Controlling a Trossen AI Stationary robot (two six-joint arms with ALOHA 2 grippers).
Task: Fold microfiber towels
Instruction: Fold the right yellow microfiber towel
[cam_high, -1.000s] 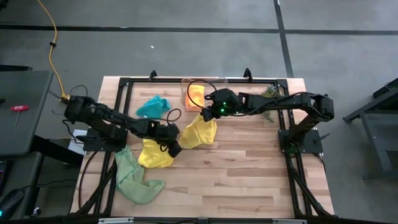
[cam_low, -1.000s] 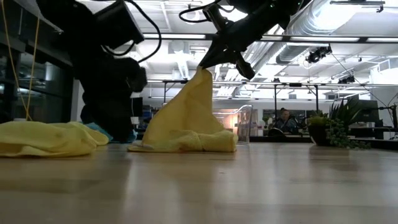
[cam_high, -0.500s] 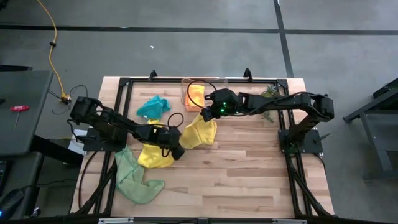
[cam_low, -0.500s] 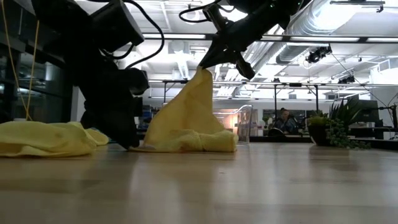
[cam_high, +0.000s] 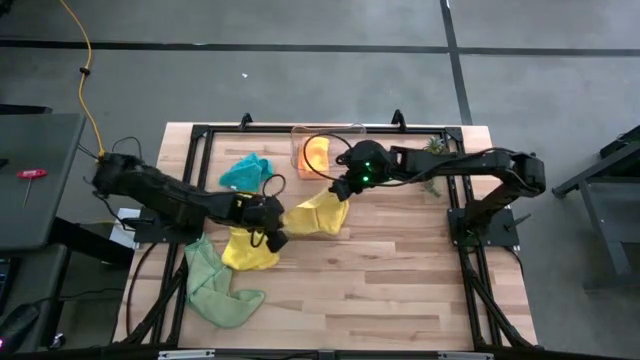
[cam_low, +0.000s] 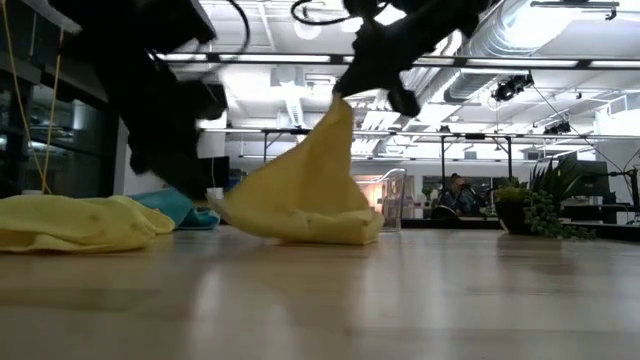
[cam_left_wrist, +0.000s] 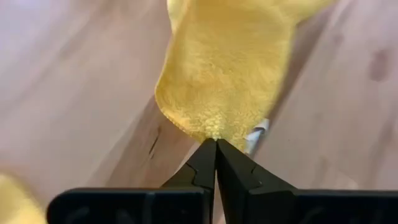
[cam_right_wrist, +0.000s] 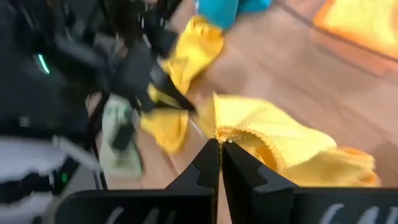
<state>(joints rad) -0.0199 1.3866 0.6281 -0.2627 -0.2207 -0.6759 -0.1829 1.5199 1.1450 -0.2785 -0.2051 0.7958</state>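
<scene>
A yellow towel (cam_high: 316, 214) is stretched between my two grippers at the table's middle. My left gripper (cam_high: 276, 233) is shut on its left corner. My right gripper (cam_high: 341, 190) is shut on its raised far part, so in the low view the yellow towel (cam_low: 305, 190) stands like a tent. A second yellow towel (cam_high: 250, 251) and a light green towel (cam_high: 214, 284) lie crumpled at the near left. A teal towel (cam_high: 245, 170) lies at the far left. An orange towel (cam_high: 315, 152) lies in the clear bin. My left gripper pinches the yellow towel's rounded corner (cam_left_wrist: 211, 129) between its two fingers, beside a small white tag (cam_left_wrist: 258, 130). It comes from the table's left, slanting down. That corner (cam_low: 222, 200) is lifted just off the wood. My right gripper pinches a stitched edge of the yellow towel (cam_right_wrist: 231, 133) between its two fingers, from above, pointing down. The edge forms the cloth's peak (cam_low: 341, 108). The towel hangs from there, and its lower folds (cam_low: 335, 232) rest on the table.
The clear bin (cam_high: 327, 132) stands at the far edge's middle. A small potted plant (cam_high: 434, 150) is at the far right. Bare wood (cam_high: 400, 270) lies at the table's near right. The black frame (cam_high: 200, 135) runs around the table.
My left gripper has shut on the yellow towel's left corner and lifted it slightly off the wood. My right gripper has shifted a little to the right with the peak. The towel is now held between them.
</scene>
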